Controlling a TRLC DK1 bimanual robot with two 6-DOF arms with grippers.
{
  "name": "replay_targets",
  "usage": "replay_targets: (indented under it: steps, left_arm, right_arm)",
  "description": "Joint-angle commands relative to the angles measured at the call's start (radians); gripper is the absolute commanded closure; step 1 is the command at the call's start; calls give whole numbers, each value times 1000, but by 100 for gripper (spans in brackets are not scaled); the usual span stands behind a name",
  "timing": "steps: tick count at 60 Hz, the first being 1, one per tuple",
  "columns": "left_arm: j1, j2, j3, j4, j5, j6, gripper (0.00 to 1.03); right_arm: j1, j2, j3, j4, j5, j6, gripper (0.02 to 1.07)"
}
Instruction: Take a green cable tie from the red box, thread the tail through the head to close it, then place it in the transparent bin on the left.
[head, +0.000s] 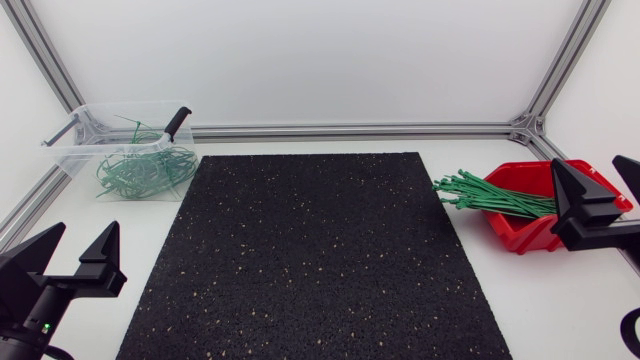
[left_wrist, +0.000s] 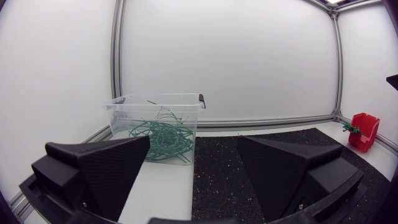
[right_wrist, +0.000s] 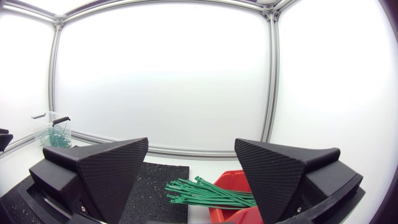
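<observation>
Left gripper and right gripper both spread open, holding nothing.
Just beside the right gripper, the red box holds a bundle of green cable ties, their ends sticking out toward the black mat on the worktop. Beyond the left gripper, the transparent bin contains looped green ties.

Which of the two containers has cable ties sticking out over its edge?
The red box: its straight ties poke out over the rim. In the transparent bin, looped ties stay inside.
</observation>
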Motion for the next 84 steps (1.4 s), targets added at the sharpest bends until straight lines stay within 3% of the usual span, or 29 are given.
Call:
replay_targets:
  steps: [1, 17, 27, 37, 50, 67, 84]
  left_arm:
    - [-5, -4, -39, -18, -2, 5, 5]
    - [-5, -3, -39, -18, -2, 5, 5]
    - [-4, -3, -39, -18, -2, 5, 5]
    - [-5, -3, -39, -18, -2, 5, 5]
    - [-4, -4, -39, -18, -2, 5, 5]
    - [-4, -3, -39, -20, -2, 5, 5]
    - [-5, -3, -39, -20, -2, 6, 5]
  right_arm:
    - [3, 92, 79, -26, 2, 1, 6]
    - [-25, 374, 323, -183, 8, -7, 6]
    - [-53, 547, 490, -350, 0, -101, 6]
    - [-60, 681, 594, -437, -26, -179, 7]
    - [-117, 963, 809, -670, -112, -375, 9]
    - [-154, 1173, 981, -856, -184, -625, 10]
    - [-132, 1236, 1022, -922, -184, -914, 10]
